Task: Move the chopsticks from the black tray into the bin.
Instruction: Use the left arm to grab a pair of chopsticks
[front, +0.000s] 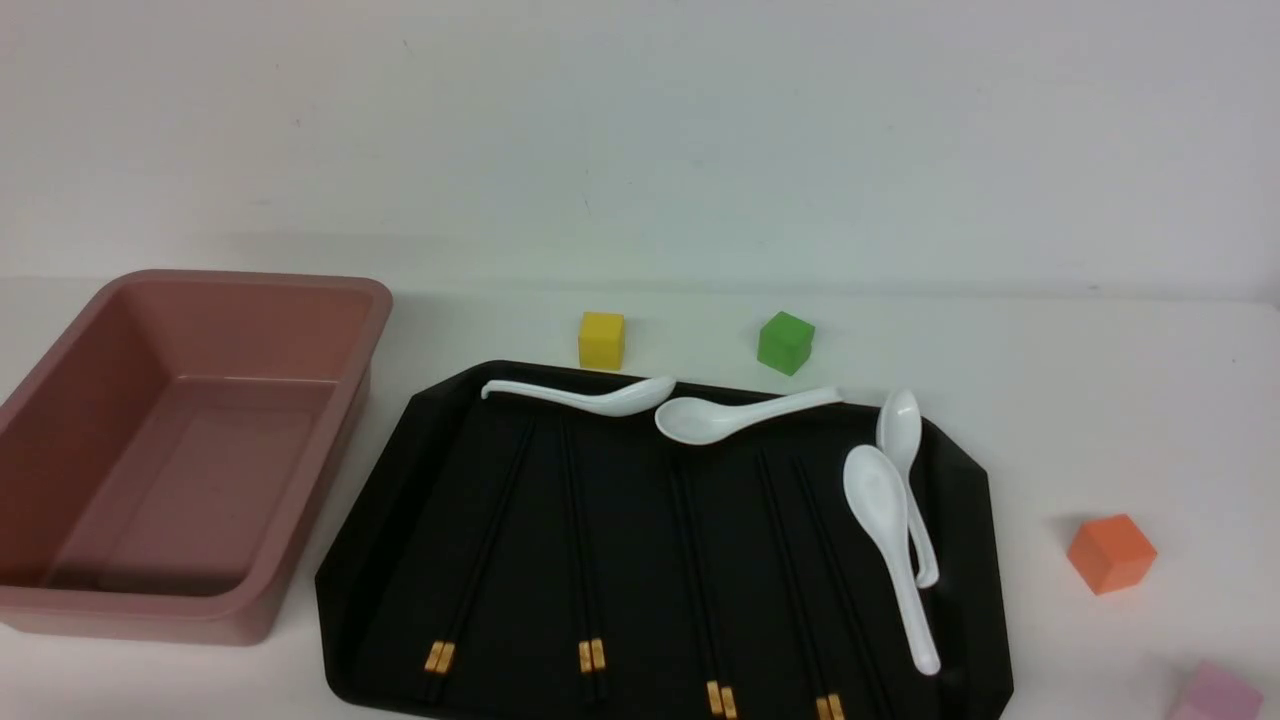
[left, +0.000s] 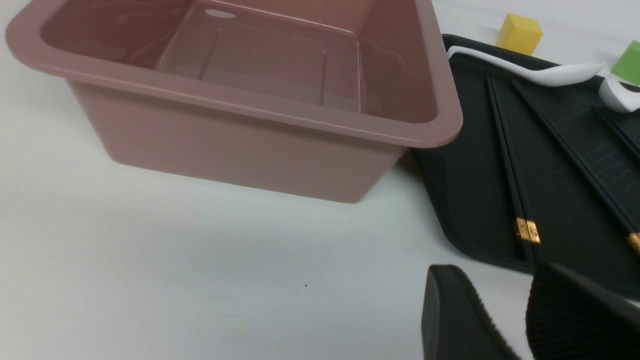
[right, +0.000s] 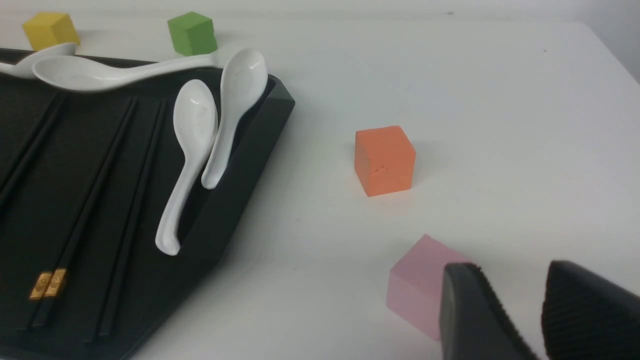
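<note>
Left gripper (left: 505, 292) and right gripper (right: 515, 282) are seen narrowly parted — empty. Flat chopsticks (front: 592, 655) on the tray (front: 640, 560) could be pinched singly, dropped short of the bin (front: 130, 605).

Left hand (left: 495, 274), right hand (right: 510, 271), matte black tapered fingers (left: 450, 315), finely ribbed pads (left: 575, 320)

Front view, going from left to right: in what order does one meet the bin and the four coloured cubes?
bin → yellow cube → green cube → orange cube → pink cube
</note>
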